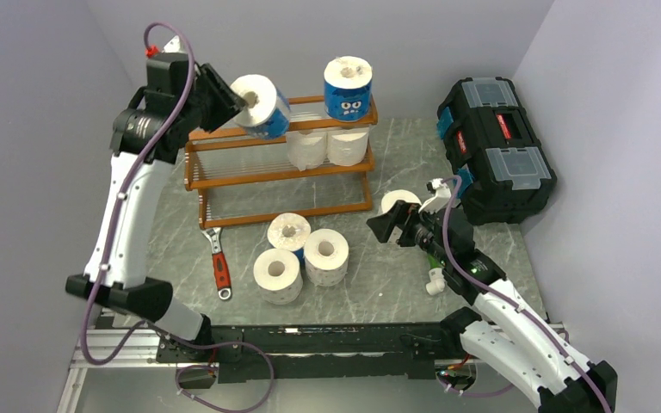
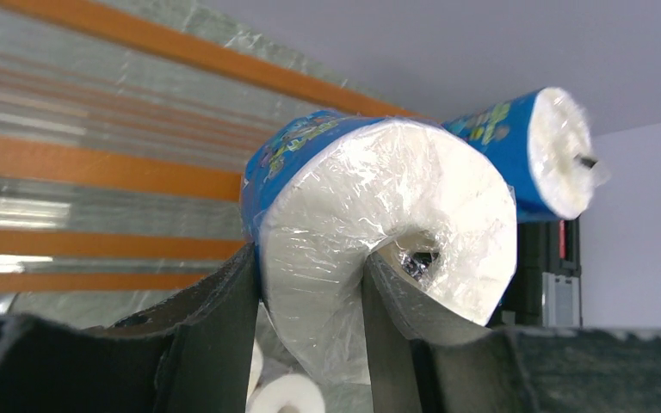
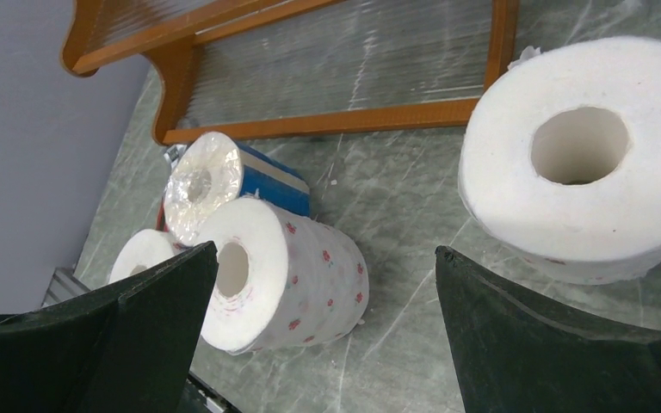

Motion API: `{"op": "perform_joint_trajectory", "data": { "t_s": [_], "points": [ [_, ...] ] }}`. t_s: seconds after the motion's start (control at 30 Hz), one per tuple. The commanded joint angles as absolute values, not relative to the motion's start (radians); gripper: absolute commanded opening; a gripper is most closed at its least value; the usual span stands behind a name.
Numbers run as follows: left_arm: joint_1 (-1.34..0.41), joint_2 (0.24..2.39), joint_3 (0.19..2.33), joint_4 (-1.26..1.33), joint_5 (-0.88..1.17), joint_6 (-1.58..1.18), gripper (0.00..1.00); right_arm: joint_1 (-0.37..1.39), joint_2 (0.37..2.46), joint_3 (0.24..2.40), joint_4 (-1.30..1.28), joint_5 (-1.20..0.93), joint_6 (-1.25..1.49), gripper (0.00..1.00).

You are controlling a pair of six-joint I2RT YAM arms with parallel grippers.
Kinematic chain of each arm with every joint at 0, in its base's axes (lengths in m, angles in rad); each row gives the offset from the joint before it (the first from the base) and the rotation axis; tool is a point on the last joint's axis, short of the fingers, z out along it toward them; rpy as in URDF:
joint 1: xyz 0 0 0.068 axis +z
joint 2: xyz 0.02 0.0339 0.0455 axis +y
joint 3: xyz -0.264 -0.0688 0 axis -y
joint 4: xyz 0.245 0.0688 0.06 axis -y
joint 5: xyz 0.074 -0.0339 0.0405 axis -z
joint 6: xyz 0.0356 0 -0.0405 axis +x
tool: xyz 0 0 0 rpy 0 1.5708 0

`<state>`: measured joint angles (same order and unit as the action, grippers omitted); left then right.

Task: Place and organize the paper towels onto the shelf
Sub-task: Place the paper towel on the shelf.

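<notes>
1 blue-wrapped roll (image 2: 379,215) clamped by left tool (image 2: 312,288), finger (image 2: 392,331) in core seen wrist-only, right tool (image 3: 325,254) apart

Robot lab, 2 arms (image 1: 125,215), grey walls (image 1: 310,34)

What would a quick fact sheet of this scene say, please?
Orange-brown wooden shelf: one blue-wrapped white paper roll standing on top, two plain white rolls on the middle tier
Left pincer: shut on a second blue-wrapped roll, raised by the shelf's top
Right pincer: open, low over the grey stone-patterned table
Loose on table: four rolls
</notes>
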<state>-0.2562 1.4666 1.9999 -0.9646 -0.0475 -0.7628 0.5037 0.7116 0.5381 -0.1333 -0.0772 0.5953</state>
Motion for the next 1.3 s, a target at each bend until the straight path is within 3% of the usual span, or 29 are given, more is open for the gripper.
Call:
{"op": "perform_joint_trajectory", "data": {
  "t_s": [0.0, 0.17, 0.97, 1.27],
  "points": [
    [-0.286, 1.566, 2.203, -0.967, -0.068, -0.837, 0.0, 0.507, 0.7, 0.6, -0.155, -0.043, 0.6, 1.0],
    [-0.306, 1.669, 2.318, -0.96, -0.06, -0.858, 0.0, 0.507, 0.698, 0.607, -0.17, -0.035, 0.591, 0.99],
    [-0.356, 1.805, 2.381, -0.858, -0.057, -0.856, 0.0, 0.507, 0.669, 0.579, -0.207, -0.002, 0.575, 0.99],
    [-0.367, 1.809, 2.372, -0.85, -0.058, -0.833, 0.15, 0.507, 0.666, 0.573, -0.209, -0.002, 0.571, 0.99]
  ]
}}
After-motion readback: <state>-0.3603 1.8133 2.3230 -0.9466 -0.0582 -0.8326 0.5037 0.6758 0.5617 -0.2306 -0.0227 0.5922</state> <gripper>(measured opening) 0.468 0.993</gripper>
